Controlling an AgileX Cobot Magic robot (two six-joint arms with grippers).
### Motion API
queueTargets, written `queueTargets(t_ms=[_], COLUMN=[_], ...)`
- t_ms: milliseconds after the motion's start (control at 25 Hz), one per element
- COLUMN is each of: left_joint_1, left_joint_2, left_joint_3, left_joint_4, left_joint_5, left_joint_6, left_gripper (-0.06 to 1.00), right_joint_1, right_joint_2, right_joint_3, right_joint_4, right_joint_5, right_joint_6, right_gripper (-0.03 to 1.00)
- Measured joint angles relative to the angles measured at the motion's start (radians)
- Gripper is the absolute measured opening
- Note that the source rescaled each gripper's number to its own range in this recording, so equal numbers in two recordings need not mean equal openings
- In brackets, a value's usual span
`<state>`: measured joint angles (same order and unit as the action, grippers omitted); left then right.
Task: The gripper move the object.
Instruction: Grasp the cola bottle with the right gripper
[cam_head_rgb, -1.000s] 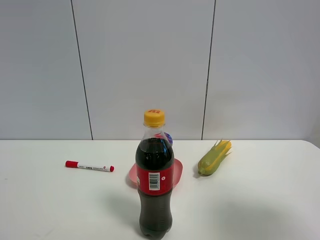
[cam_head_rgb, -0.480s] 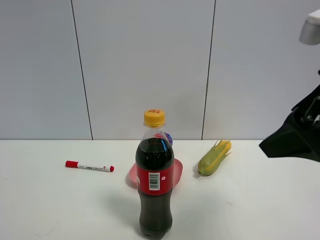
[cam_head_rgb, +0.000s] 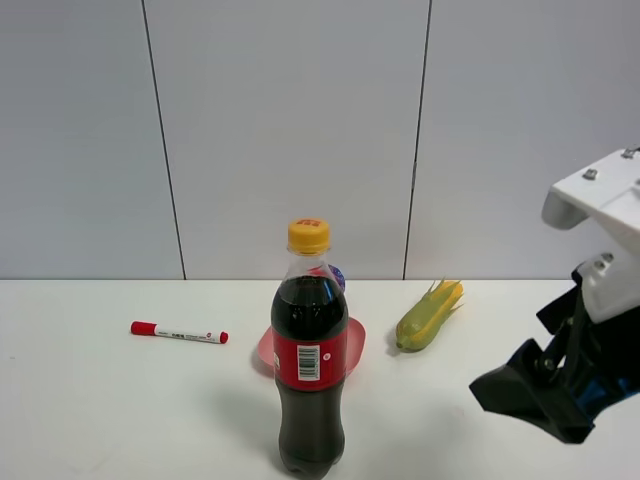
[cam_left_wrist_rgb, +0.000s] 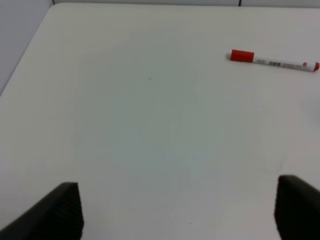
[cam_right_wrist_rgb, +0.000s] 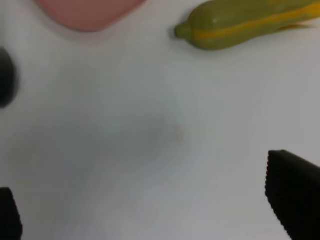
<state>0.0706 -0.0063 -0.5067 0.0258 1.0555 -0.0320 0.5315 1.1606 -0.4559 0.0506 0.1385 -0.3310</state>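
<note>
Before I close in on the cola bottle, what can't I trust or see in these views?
Exterior high: blue object and much of the pink bowl hidden behind the bottle.
Exterior high: right pincer reads as one dark shape; its opening is unreadable there.
Right wrist: bottle probably only a dark blur at the edge.

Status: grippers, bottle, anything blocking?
Left gripper open, empty. Right gripper open, empty, right of cola bottle. Bottle upright, ungrasped. Nothing between them; corn farther back.

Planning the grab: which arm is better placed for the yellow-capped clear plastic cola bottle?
Probably right. The right gripper, open, is low beside the yellow-capped clear plastic cola bottle; the left gripper only sees table and the red-capped white marker.
</note>
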Motion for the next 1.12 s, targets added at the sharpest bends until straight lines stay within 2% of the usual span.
queueTargets(t_ms=[600,1120], left_joint_1=[0.000,0.000], left_joint_2=[0.000,0.000], left_joint_3=[0.000,0.000], left_joint_4=[0.000,0.000], left_joint_5=[0.000,0.000], left_joint_6=[0.000,0.000], left_gripper=[1.00,1.00], right_joint_1=[0.158,0.180], right_joint_2=[0.191,0.220], right_joint_3=[0.008,0.008], right_joint_4=[0.005,0.000], right_joint_5=[-0.318,-0.387], right_joint_6=[0.025,0.189], right_gripper=[1.00,1.00])
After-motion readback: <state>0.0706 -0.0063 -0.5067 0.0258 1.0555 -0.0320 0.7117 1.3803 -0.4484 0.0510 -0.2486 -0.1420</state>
